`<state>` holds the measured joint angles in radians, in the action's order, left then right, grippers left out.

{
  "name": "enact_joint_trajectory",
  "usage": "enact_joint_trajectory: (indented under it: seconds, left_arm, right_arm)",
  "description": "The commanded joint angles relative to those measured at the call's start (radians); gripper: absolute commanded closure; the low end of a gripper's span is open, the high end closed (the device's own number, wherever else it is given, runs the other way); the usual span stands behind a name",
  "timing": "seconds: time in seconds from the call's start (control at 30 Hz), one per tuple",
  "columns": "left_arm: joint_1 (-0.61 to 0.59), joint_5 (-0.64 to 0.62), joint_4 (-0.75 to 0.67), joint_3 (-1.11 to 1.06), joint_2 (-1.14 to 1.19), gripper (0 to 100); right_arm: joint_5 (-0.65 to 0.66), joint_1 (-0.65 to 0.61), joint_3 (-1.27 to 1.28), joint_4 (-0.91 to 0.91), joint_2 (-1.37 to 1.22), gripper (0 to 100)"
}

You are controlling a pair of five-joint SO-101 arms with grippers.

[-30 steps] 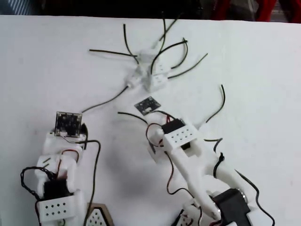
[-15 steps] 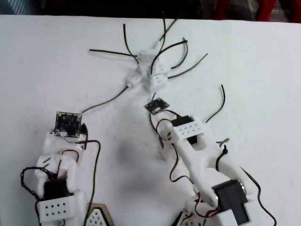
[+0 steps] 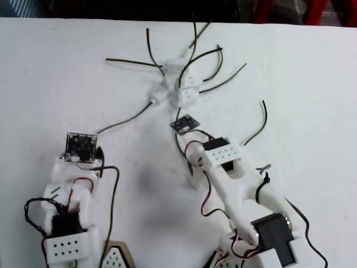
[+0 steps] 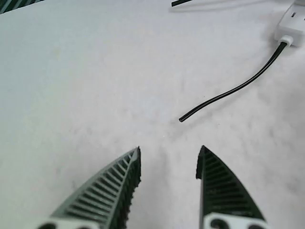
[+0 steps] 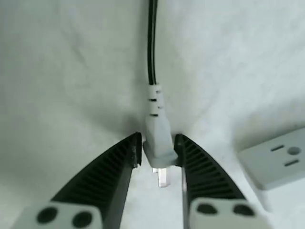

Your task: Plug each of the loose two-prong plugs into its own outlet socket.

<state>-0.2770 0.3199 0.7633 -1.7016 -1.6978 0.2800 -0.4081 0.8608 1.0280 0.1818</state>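
White tabletop (image 5: 57, 71), plug (image 5: 155, 126) between the tips of the right gripper (image 5: 157, 143)

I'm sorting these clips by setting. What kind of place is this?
Likely a robotics lab bench, not a home: a white table, the left arm and right arm with exposed wiring, the right gripper clamped on a plug, and loose outlet blocks trailing short cut cords.

No legible text, label, number or sign in any view. Dark circuit board (image 3: 81, 146), near left: surface detail too small to read. White plug (image 5: 159, 138) and outlet socket (image 5: 275, 162): plain faces, no print legible.
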Motion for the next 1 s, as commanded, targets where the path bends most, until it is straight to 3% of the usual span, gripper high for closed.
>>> enact_joint_trajectory:
  seconds: [0.0,0.97]
  left_arm:
    - [0.012,0.0,0.003,0.003,-0.01,80]
    - [0.012,0.0,0.003,0.003,-0.01,80]
  right_arm:
    - [0.0,0.002,-0.044,-0.007,0.008,87.6]
    - [-0.038,0.01,-0.089,0.061,0.007,87.9]
